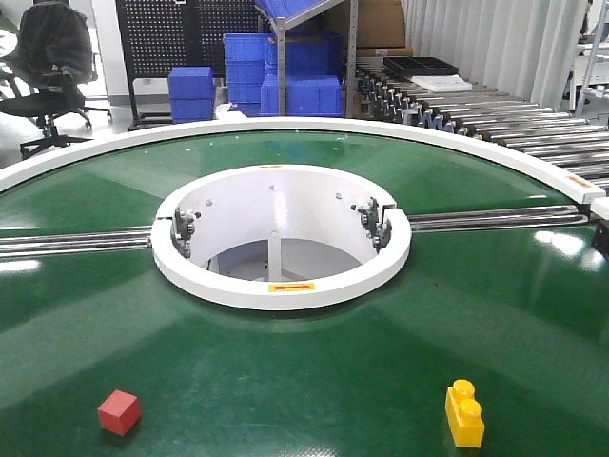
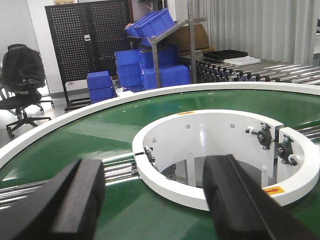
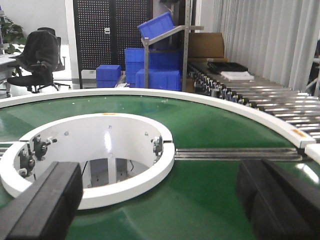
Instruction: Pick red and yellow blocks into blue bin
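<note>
In the front view a small plain red cube (image 1: 119,411) lies on the green belt at the near left. A yellow brick with two round studs (image 1: 464,413) lies at the near right. Neither block shows in the wrist views. My left gripper (image 2: 155,200) is open and empty, its black fingers (image 2: 75,200) spread wide above the belt, facing the white centre ring. My right gripper (image 3: 160,200) is open and empty too, above the belt to the right of the ring. The bright blue tub is out of view. No gripper shows in the front view.
A white ring (image 1: 281,286) with a deep opening sits at the middle of the round green conveyor (image 1: 314,371). Metal rails (image 1: 495,220) cross the belt left and right. Ribbed blue crates (image 1: 301,93), a roller conveyor (image 1: 533,124) and an office chair (image 1: 52,67) stand beyond.
</note>
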